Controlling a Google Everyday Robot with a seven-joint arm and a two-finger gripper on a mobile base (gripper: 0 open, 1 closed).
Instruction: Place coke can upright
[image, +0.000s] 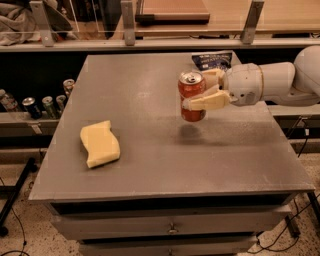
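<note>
Holding red aluminium coke can (192, 95) upright above grey worktop (150, 155), right of centre. Clamped side-on between fingers (207, 101) of cream gripper (196, 91), likely for base-first lowering.

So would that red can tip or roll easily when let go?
Probably stiff: the gripper, shut on the coke can above the table, leaves no visible dent. Tall and narrow, it might tip if released tilted. On its side it would likely roll.

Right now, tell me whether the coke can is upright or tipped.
Upright, not yet set down: silver top faces up; the gripper holds the coke can above the table.
</note>
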